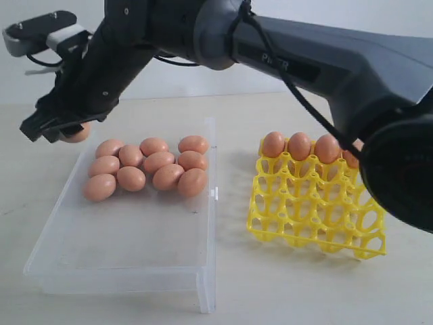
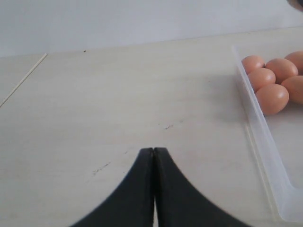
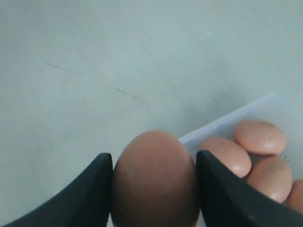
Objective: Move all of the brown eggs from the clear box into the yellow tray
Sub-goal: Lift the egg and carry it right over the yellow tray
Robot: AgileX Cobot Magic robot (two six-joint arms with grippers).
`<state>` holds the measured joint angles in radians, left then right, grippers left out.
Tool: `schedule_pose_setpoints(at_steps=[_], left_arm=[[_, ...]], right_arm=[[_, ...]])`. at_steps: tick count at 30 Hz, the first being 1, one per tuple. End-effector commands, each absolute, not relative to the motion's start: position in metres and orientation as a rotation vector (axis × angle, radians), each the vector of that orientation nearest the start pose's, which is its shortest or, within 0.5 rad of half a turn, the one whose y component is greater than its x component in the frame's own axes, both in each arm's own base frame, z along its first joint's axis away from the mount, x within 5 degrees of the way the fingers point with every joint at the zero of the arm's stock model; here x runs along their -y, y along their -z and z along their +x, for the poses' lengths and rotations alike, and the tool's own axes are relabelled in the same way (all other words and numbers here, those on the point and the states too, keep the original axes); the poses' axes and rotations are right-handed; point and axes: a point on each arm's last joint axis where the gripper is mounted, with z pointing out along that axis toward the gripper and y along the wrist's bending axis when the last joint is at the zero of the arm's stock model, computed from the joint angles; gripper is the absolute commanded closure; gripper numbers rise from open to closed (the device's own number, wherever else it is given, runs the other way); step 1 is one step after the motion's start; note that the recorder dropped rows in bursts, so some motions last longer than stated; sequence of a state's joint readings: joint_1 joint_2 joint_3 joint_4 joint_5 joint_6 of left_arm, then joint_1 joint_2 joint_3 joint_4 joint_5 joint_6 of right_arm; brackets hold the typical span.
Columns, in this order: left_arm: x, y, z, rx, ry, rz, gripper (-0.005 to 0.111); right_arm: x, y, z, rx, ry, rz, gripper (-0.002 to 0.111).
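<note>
Pale table (image 1: pixel 284 301); right gripper (image 1: pixel 62 127) held one egg (image 3: pixel 155 182) over box's (image 1: pixel 206 271) far left corner. Left gripper (image 2: pixel 154 156) pinched shut, empty. Transfer step, judged; next needs a level carry to tray's (image 1: pixel 318 227) open cup.

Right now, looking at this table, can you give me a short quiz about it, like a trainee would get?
1. True or false: every cup of the yellow tray holds an egg.
2. What is the right hand carrying? A) nothing B) a brown egg C) a spoon
3. Fill in: the left hand has its fingers ___ (open or shut).
Key: 1 false; 2 B; 3 shut.
</note>
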<state>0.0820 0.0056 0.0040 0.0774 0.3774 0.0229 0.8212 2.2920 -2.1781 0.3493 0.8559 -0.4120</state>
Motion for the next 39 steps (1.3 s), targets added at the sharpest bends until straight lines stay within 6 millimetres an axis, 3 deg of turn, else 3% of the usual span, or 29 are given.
schedule_pose_setpoints(at_steps=[1, 9, 23, 32, 39], left_arm=[[-0.006, -0.179, 0.052, -1.862, -0.138, -0.007, 0.107], [-0.006, -0.179, 0.052, -1.862, -0.138, -0.007, 0.107], [-0.006, -0.179, 0.052, -1.862, -0.138, -0.007, 0.107], [-0.006, -0.179, 0.052, -1.862, -0.138, -0.007, 0.107], [-0.006, -0.179, 0.052, -1.862, -0.138, -0.007, 0.107]], right_arm=[[-0.398, -0.300, 0.334, -1.970, -0.654, -1.231, 0.108], [-0.388, -0.362, 0.331, -1.747, -0.672, -1.048, 0.108], [-0.364, -0.435, 0.316, -1.512, -0.692, -0.867, 0.108], [-0.363, -0.420, 0.309, -1.597, -0.667, -1.002, 0.108], [-0.360, -0.375, 0.313, -1.677, -0.628, -0.978, 0.108]])
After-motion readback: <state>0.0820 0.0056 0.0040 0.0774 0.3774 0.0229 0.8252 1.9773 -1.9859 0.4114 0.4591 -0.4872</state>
